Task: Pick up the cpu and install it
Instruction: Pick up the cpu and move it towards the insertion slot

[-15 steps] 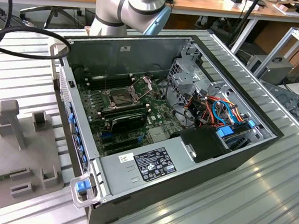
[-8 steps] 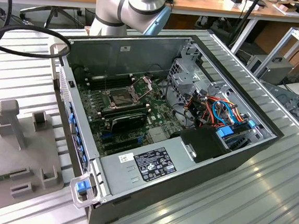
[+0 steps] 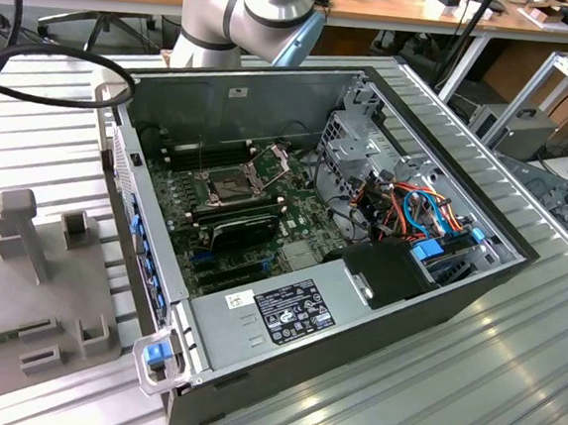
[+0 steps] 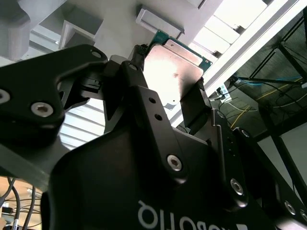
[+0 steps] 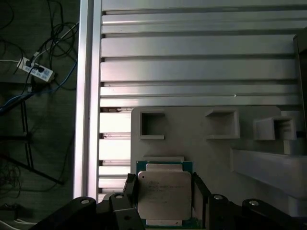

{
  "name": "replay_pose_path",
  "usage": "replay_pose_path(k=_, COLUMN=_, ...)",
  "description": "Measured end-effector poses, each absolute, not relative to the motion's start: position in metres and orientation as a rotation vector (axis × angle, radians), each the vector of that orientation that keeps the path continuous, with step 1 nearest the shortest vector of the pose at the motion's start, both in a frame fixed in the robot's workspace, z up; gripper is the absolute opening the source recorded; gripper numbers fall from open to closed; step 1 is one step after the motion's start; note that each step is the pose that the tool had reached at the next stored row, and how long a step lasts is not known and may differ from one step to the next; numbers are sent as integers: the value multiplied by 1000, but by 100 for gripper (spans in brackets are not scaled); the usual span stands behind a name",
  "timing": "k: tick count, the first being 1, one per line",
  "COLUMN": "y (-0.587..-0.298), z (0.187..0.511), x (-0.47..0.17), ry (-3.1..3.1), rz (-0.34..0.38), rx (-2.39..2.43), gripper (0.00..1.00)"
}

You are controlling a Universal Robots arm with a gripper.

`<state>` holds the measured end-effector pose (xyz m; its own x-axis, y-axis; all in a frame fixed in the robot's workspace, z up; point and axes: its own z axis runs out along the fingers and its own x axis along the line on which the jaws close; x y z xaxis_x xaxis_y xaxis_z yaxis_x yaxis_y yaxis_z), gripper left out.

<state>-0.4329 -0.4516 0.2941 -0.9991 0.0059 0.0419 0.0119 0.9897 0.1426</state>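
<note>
Plainly, the black two-fingered gripper (image 5: 164,186) is clamped on the small, flat, square cpu (image 5: 164,195) with its pale silver-grey metal face and green rim. Its fingers (image 5: 130,188) press against two opposite edges, so the chip sits squarely between them in both wrist views. Behind it lies a grey moulded plastic fixture plate (image 5: 216,153) on the ribbed aluminium table (image 5: 192,48).

I see an open computer case (image 3: 234,99) lying on the ribbed metal desk (image 3: 468,388), its green motherboard (image 3: 309,215) carrying a socket (image 3: 229,180) with the frame flipped up. A grey plastic holder (image 3: 0,277) sits beside it on the exterior view's left, and in the first wrist view a power strip (image 5: 36,69) lies on the floor (image 5: 43,143).
</note>
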Motion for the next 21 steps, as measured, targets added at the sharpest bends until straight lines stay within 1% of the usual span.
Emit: replay_pose_path(k=21, y=-452, z=298, x=-433, ry=-3091, rz=-237, rx=-14, gripper=55)
